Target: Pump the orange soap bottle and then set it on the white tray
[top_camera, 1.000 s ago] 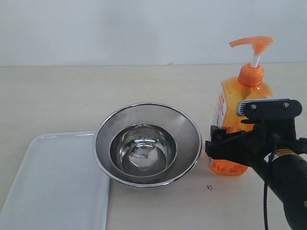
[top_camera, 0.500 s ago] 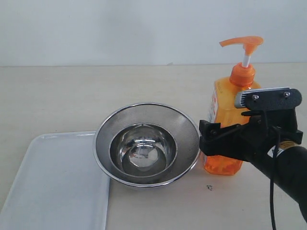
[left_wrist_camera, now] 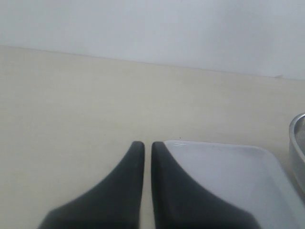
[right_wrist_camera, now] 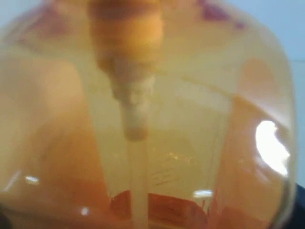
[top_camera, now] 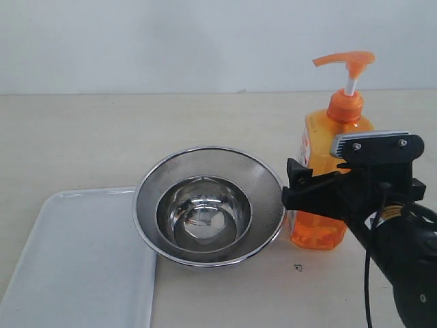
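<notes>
My right gripper (top_camera: pixel 313 167) has the orange soap bottle (top_camera: pixel 317 229) between wide-spread fingers, upright on the table (top_camera: pixel 102 137). Pumping: unconfirmed. Placement outstanding: the white tray (top_camera: pixel 82 260) lies well beyond my fingertips, past the mesh bowl (top_camera: pixel 268 183).

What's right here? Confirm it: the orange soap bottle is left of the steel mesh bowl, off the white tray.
Wrong side. The exterior view shows the orange soap bottle right of the steel mesh bowl, off the white tray.

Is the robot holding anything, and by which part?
No, the right gripper is still open around the orange soap bottle; the left gripper holds nothing.
</notes>
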{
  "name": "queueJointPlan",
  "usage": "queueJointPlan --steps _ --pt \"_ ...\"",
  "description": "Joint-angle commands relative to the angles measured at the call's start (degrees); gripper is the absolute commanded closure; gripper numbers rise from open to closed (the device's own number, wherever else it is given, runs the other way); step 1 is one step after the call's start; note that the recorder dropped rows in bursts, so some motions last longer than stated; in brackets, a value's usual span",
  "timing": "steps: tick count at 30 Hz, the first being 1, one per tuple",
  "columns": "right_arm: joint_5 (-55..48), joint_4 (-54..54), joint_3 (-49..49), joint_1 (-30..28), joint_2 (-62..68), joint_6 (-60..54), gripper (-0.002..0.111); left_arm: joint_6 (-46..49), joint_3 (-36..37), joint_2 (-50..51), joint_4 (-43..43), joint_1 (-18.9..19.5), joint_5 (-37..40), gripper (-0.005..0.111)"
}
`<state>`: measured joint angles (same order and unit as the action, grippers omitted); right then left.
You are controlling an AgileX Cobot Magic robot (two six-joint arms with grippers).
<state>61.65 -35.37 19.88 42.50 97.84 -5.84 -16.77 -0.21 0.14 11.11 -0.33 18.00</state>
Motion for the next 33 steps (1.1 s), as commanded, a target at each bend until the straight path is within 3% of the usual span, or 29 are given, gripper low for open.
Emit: queueJointPlan --steps 1,7,8,23,33 --pt "3.8 -0.3 0.3 -0.3 0.6 1.0 0.044 -0.2 0.2 -0.1 0.2 -0.3 0.0 0.102" --pt "4.1 -0.2 0.3 -0.3 0.7 0.8 0.103 -0.2 0.2 -0.1 0.2 -0.3 0.0 0.102" --pt "4.1 -0.2 0.3 -0.3 0.7 0.1 0.108 -0.2 0.2 -0.1 0.2 -0.3 0.0 0.102" --pt "8.3 3.9 0.3 -0.3 0.6 -26.8 0.108 -0.2 0.2 -0.1 0.2 -0.3 0.0 0.102" --pt "8.3 8.5 0.3 -0.3 0.6 -31.8 0.108 -0.2 0.2 -0.1 0.2 -0.3 0.0 0.102"
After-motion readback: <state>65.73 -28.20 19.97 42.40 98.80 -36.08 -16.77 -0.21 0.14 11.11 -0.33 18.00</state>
